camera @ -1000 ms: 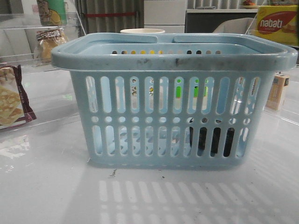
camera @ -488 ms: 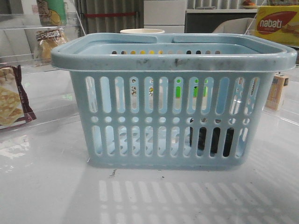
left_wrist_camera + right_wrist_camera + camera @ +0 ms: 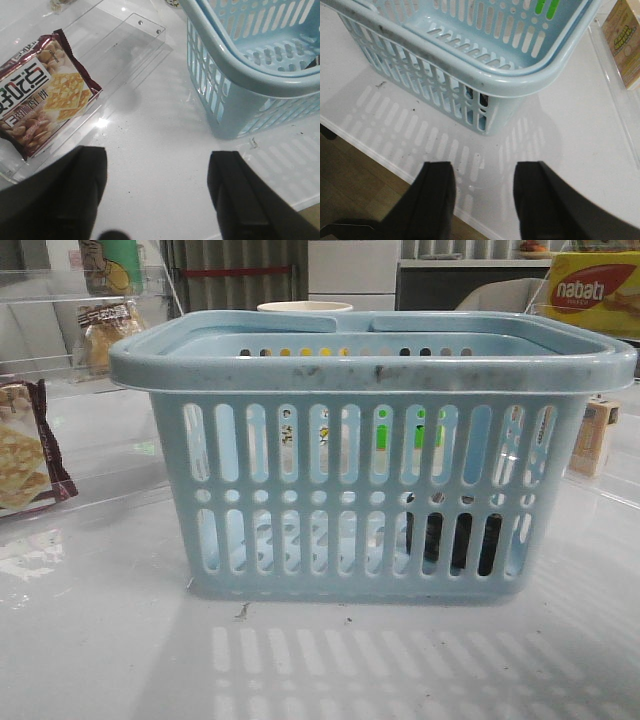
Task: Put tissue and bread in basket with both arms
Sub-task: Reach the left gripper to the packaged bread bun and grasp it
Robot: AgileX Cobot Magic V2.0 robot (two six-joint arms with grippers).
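The light-blue basket [image 3: 370, 490] stands mid-table; it also shows in the left wrist view [image 3: 260, 75] and the right wrist view [image 3: 485, 75]. A dark block, the tissue [image 3: 452, 540], shows through the slots low in the basket's right end, and its dark edge shows in the right wrist view [image 3: 483, 100]. The bread [image 3: 105, 332], a clear bag with a dark label, lies on a clear shelf at the far left. My left gripper [image 3: 157, 162] is open and empty over the table left of the basket. My right gripper [image 3: 484, 172] is open and empty near the basket's right front corner. Neither gripper shows in the front view.
A maroon-edged cracker packet [image 3: 42, 95] lies on a clear tray left of the basket. A tan carton [image 3: 625, 42] stands to the right, a yellow nabati box [image 3: 592, 290] far right, a cup [image 3: 305, 307] behind the basket. The table's front edge [image 3: 380, 150] is close.
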